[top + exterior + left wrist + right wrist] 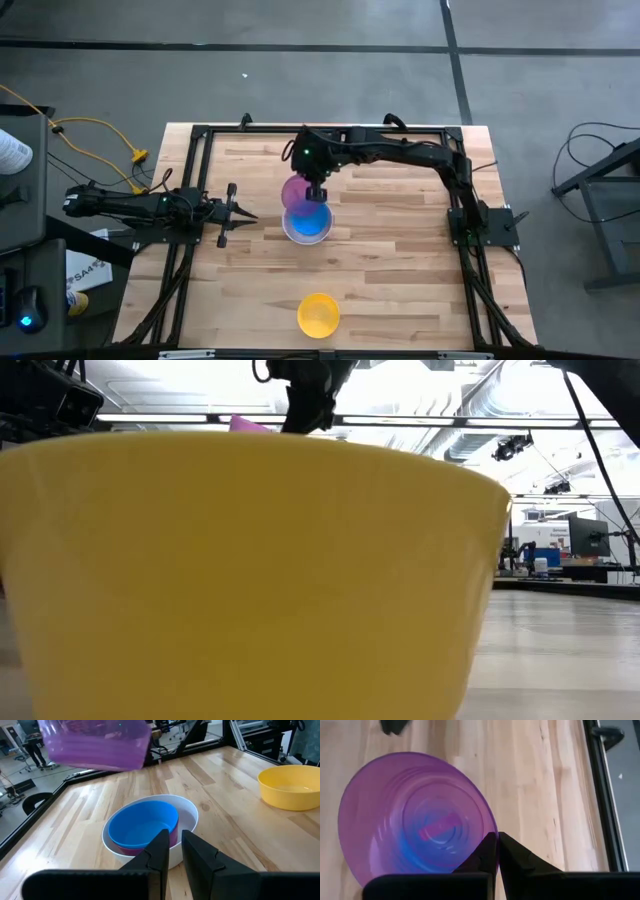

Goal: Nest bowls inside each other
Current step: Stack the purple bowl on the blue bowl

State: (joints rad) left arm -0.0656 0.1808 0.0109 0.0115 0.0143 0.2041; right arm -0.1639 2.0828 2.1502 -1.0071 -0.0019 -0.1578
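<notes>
My right gripper is shut on a see-through purple bowl and holds it in the air over the table's middle, just beyond the stack. The stack is a white bowl that rests on its base on the table. A blue bowl sits in it, with a pink-red bowl's rim showing beneath the blue. A yellow bowl stands alone near the front edge and fills the low view. My left gripper waits at the table's left, a narrow gap between its fingers, pointing at the stack. My right gripper pinches the purple bowl's rim between its two fingers, one finger inside the bowl and one outside. The fingers slant down at it from the table's right and far side. The bowl hangs lifted clear, mouth up and a little tilted.
A black frame runs round the wooden table top. The right arm stretches across the far half. Bare wood lies right of the stack and between the stack and the yellow bowl. A person stands far off in the room.
</notes>
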